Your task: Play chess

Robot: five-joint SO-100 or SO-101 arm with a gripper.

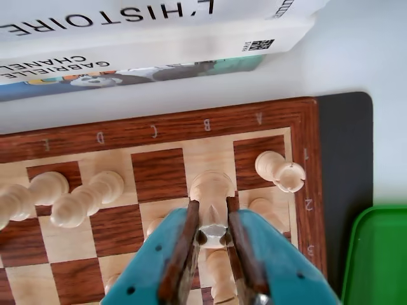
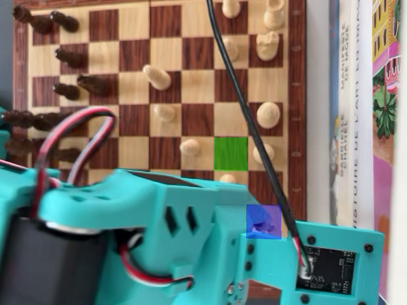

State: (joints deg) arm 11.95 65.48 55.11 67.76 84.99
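- One wooden chessboard (image 1: 159, 130) fills the wrist view beneath and ahead of the gripper; its far border carries the letters A, B, C, D, E and its right border the numbers 1, 2, 3.
- One teal arm (image 2: 153, 251) covers the lower part of the overhead view, reaching right across the board's bottom edge, with red, black and white wires looping off its body and a black cable (image 2: 245, 107) running up over the board.
- Three books (image 1: 140, 38) lie stacked just beyond the board's lettered edge; the spines read "L'HISTOIRE" and "GABRIELLE CHANEL".
- One green tray (image 1: 378, 254) sits right of the gripper, off the board, on a black mat (image 1: 346, 165).
- The overhead view shows about ten light pieces (image 2: 156, 76) on the right half and a cluster of dark pieces (image 2: 66, 91) along the left edge, too overlapped to count surely.
- One green-tinted square (image 2: 230, 153) and one blue-tinted square (image 2: 263, 221) mark the board, the blue one at the arm's tip.
- The gripper (image 1: 212, 219) points down at the board, its two brown-padded fingers (image 1: 184, 238) closed against the sides of one light pawn (image 1: 212, 190) standing in the B file, near row 2.
- A light rook (image 1: 281, 170) stands just right of and beyond the gripper, on the corner square.
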